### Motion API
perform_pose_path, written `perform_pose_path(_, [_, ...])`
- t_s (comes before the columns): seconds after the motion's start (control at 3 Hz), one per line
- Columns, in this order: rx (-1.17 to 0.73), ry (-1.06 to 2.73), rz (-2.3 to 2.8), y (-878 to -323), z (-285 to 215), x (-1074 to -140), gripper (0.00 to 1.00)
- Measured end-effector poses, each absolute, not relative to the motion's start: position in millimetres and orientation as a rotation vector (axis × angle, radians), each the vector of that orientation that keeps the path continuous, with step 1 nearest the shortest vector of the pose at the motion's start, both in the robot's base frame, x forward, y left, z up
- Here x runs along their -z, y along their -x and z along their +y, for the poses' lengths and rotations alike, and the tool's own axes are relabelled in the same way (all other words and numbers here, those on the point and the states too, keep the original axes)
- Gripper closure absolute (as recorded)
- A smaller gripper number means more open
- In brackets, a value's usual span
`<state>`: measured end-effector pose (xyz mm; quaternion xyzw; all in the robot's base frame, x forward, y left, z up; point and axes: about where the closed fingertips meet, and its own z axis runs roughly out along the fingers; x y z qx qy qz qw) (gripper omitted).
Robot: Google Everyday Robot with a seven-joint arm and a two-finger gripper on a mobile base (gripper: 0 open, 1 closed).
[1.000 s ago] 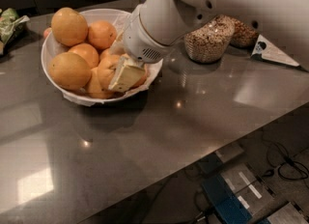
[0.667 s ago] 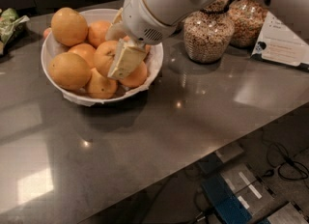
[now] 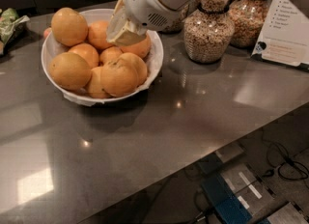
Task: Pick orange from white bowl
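The white bowl stands on the dark counter at the upper left, with several oranges piled in it. My gripper is over the bowl's back right part, at the end of the white arm that comes in from the top. It is shut above one orange, which sits just under the pale fingers and higher than the oranges in front of it. The largest oranges lie at the bowl's front and left.
Two glass jars of nuts stand right of the bowl at the back, with a white printed card beside them. A green packet lies at the far left. The counter's front edge runs diagonally, with floor clutter below.
My gripper has risen from the bowl's front right toward the back. The orange under the fingers is still in the bowl. Most of the other oranges have stayed in place.
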<state>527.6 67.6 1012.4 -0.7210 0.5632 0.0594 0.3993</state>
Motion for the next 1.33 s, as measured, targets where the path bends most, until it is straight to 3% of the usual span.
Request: perform_pose_path(1.33, [-0.252,1.785,1.463,-506.2,69.0,-985.3,0.11])
